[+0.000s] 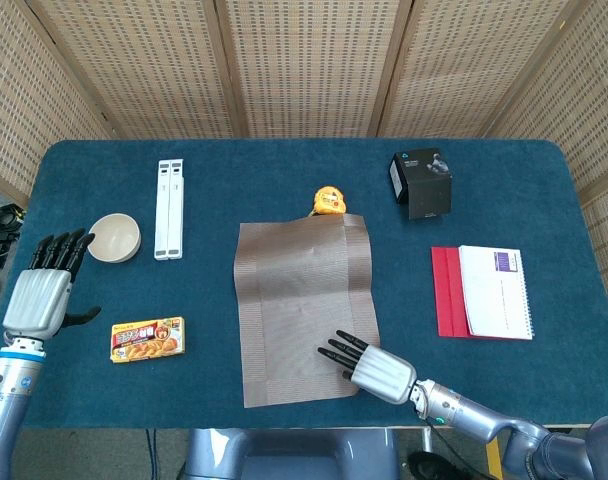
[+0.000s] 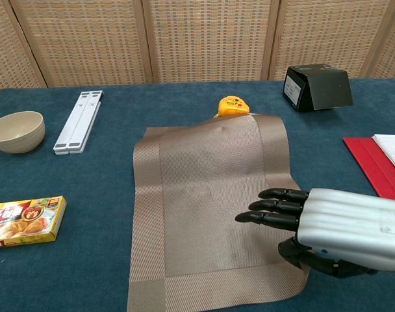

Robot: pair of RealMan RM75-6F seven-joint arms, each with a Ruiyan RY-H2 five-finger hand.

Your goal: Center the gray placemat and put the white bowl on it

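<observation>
The gray-brown placemat (image 1: 299, 300) (image 2: 210, 195) lies mid-table, slightly skewed, its near edge close to the table front. My right hand (image 1: 369, 365) (image 2: 327, 227) is at its near right corner, fingers stretched flat over the mat and thumb tucked at the mat's edge, gripping it. The white bowl (image 1: 114, 237) (image 2: 15, 131) stands upright at the far left. My left hand (image 1: 44, 285) hovers just left of and nearer than the bowl, fingers straight and apart, holding nothing; the chest view does not show it.
A yellow tape measure (image 1: 329, 201) (image 2: 231, 105) touches the mat's far edge. A white folded bar (image 1: 168, 208) lies right of the bowl, a yellow food box (image 1: 147, 339) near the left front. A black box (image 1: 421, 183) and a notebook on a red folder (image 1: 446, 292) sit right.
</observation>
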